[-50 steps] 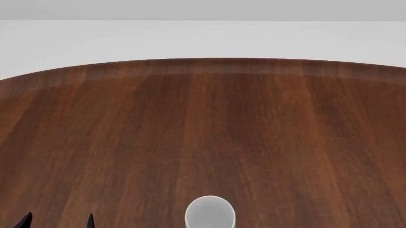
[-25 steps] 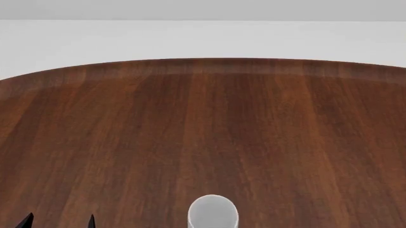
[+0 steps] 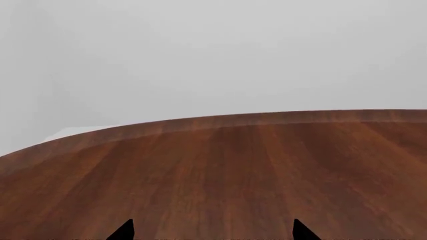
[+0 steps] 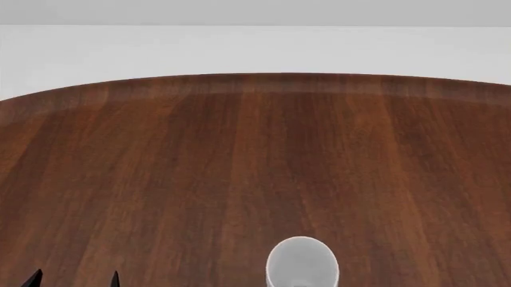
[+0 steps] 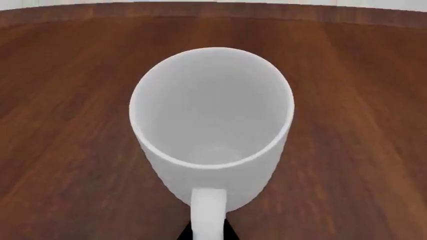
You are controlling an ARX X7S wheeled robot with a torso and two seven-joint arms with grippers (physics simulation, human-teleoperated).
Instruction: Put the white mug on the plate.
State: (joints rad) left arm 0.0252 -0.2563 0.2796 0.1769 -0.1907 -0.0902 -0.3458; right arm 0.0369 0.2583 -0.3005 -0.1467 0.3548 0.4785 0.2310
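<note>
The white mug (image 4: 302, 263) is at the near edge of the head view, seen from above, its inside greyish. In the right wrist view the mug (image 5: 212, 112) fills the middle, its handle pointing toward the camera. My right gripper (image 5: 208, 234) shows only as two dark fingertips pressed against either side of the handle, shut on it. My left gripper (image 4: 73, 280) is at the near left, open and empty; its two tips stand wide apart over bare wood in the left wrist view (image 3: 212, 232). The plate is out of view.
The round dark wooden table (image 4: 255, 149) stretches ahead to its curved far edge (image 4: 255, 76), with a pale floor or wall beyond. No other objects show on the wood in these views.
The white mug has moved to the right and slightly up in the head view. The left gripper's tips have not moved.
</note>
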